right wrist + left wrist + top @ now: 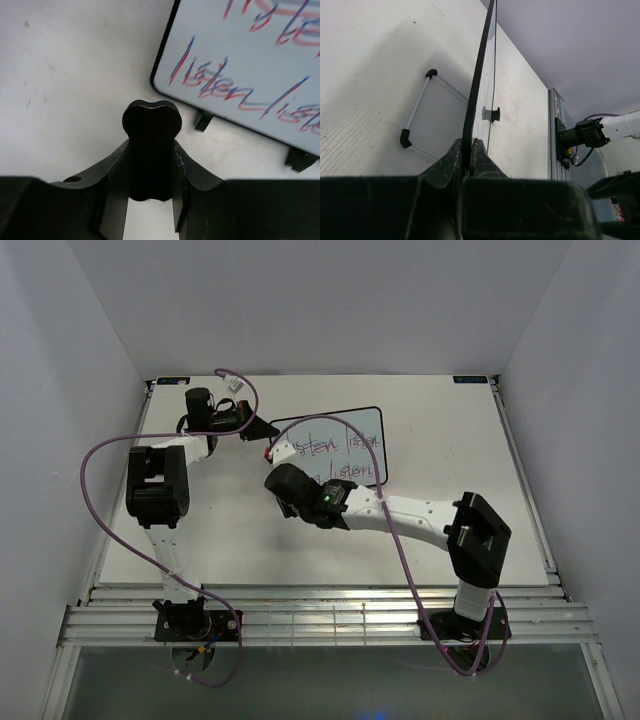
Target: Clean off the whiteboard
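The whiteboard [335, 447] stands at the back middle of the table, with red and dark handwriting on it. My left gripper [262, 430] is shut on its left frame edge. In the left wrist view the black frame [478, 75] runs edge-on between my fingers [468, 146], and a wire stand foot [415, 113] rests on the table. My right gripper [283, 486] is shut on the small black bone-shaped eraser [151, 142] and holds it just in front of the board's lower left corner [165, 75], apart from it. The writing [220, 85] is close ahead.
The white table [240, 530] ends at a metal rail [330, 605] along the near side. A purple cable [100, 455] loops off the left arm. Grey walls close in the left, right and back sides.
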